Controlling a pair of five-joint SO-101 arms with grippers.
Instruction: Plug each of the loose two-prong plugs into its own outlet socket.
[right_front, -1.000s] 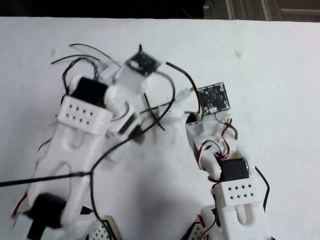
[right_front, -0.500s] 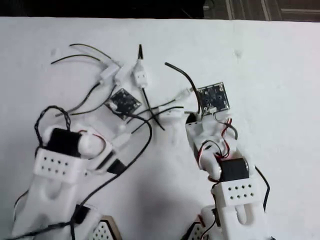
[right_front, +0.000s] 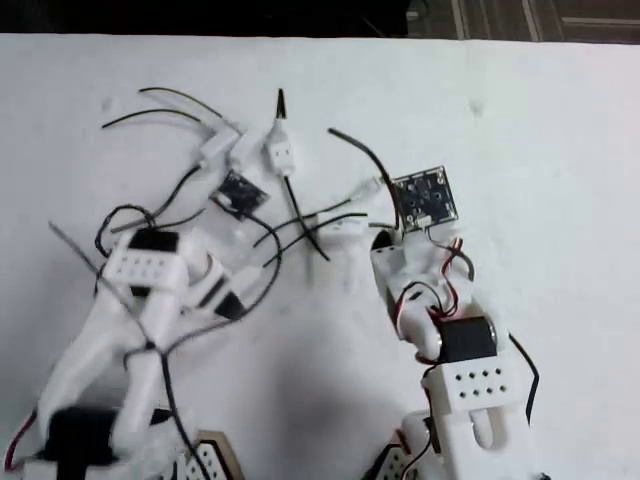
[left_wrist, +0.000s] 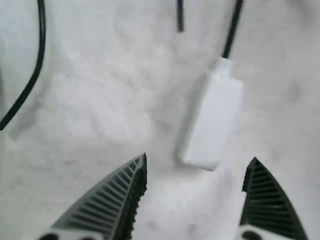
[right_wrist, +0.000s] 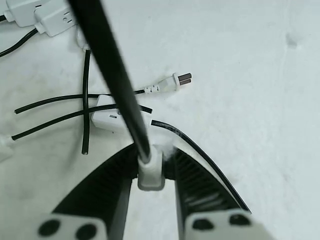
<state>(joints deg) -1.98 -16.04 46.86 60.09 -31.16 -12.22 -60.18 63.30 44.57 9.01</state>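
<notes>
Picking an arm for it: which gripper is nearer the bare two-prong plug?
Right. The right gripper, shut on a white connector, sits just short of the two-prong plug; the left gripper hangs open over a second connector, farther off.

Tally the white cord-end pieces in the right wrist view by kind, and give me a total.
White plastic plug with two bare prongs: 1
White rectangular blocks on black cords: 3
White cord end clamped in the right gripper, kind unclear: 1
White cord end partly behind the held cord, kind unclear: 1
Total: 6, not counting a white sliver cut off at the edge.
</notes>
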